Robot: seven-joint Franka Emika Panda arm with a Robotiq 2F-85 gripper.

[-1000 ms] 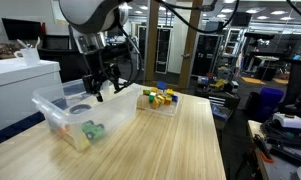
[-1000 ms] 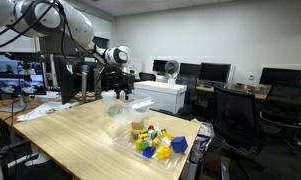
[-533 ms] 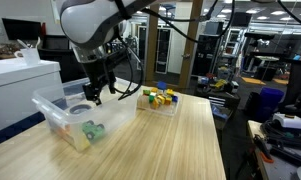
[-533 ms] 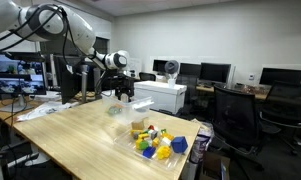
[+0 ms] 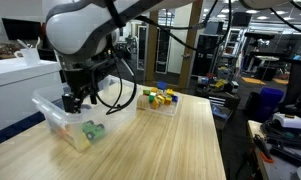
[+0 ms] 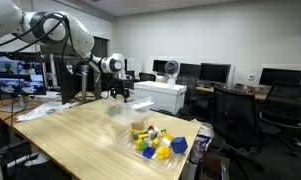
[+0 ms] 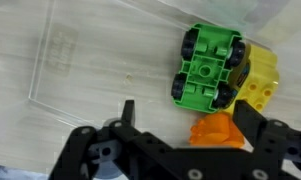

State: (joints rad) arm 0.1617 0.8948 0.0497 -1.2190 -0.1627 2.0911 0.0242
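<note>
Light wood surface (image 5: pixel 180 140): clear bin (image 5: pixel 50 110) holding toys, smaller clear tray (image 5: pixel 162 109) of coloured blocks near it, apart, both sitting flat on top.

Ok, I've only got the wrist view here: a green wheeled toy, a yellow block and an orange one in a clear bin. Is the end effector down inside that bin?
Observer: In an exterior view the end effector hangs open over the bin, about level with its rim. I cannot tell whether it dips below.
Operator: Anything else around it that I'm missing?
Observer: Yes. A second clear tray holding coloured blocks stands beside the bin on the same wooden table, apart from it.
</note>
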